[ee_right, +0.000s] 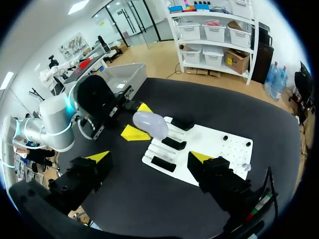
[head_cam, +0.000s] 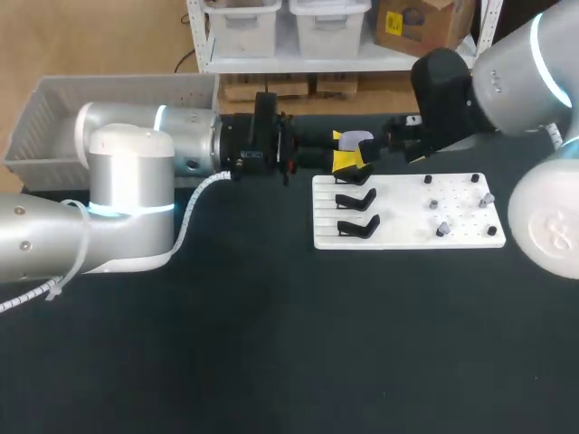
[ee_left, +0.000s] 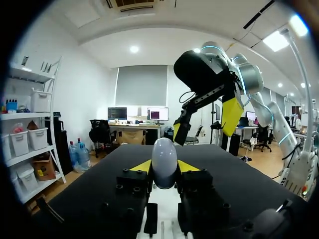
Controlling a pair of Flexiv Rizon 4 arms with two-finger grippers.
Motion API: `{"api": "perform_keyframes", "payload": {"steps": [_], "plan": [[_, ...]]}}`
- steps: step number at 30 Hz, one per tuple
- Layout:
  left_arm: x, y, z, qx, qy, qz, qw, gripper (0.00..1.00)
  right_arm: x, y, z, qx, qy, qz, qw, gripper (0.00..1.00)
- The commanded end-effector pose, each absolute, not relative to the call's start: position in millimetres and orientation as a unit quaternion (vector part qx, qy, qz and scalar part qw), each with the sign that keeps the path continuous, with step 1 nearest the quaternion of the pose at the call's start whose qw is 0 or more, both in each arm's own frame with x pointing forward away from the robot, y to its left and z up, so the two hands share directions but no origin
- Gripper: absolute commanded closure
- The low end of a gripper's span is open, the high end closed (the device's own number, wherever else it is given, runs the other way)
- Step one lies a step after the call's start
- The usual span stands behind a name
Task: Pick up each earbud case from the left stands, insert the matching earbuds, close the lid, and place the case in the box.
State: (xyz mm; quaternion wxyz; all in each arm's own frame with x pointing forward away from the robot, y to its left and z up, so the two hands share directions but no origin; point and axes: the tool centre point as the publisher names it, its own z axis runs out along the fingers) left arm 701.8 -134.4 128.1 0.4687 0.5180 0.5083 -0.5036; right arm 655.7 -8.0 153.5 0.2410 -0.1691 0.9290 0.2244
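A pale, rounded earbud case (head_cam: 358, 140) hangs above the back edge of the white board (head_cam: 407, 237), and my left gripper (head_cam: 348, 151) is shut on it from both sides. In the left wrist view the case (ee_left: 164, 162) stands upright between the yellow tips of the left gripper (ee_left: 164, 167). My right gripper (head_cam: 407, 142) is open just right of the case and holds nothing. In the right wrist view the right gripper (ee_right: 148, 157) spreads wide above the board (ee_right: 209, 147), with the case (ee_right: 151, 124) ahead of it. Three black stands (head_cam: 357, 199) are bare. Small earbuds (head_cam: 442, 230) sit on the board's right half.
A grey plastic box (head_cam: 54, 113) stands at the back left, behind my left arm. The white board lies right of centre on the black table (head_cam: 271, 344). Several earbud pegs (head_cam: 475, 178) dot its right part.
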Motion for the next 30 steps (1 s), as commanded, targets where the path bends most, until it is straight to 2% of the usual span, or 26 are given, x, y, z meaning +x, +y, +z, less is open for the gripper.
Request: {"api": "perform_keyframes", "payload": {"steps": [1, 30], "plan": [[700, -134, 128, 0.516, 0.509, -0.502, 0.472, 1.00, 664, -6, 147, -0.163, 0.932, 0.220, 0.239, 0.00], [700, -134, 128, 0.516, 0.509, -0.502, 0.472, 1.00, 695, -14, 142, -0.134, 0.937, 0.208, 0.246, 0.00]]}}
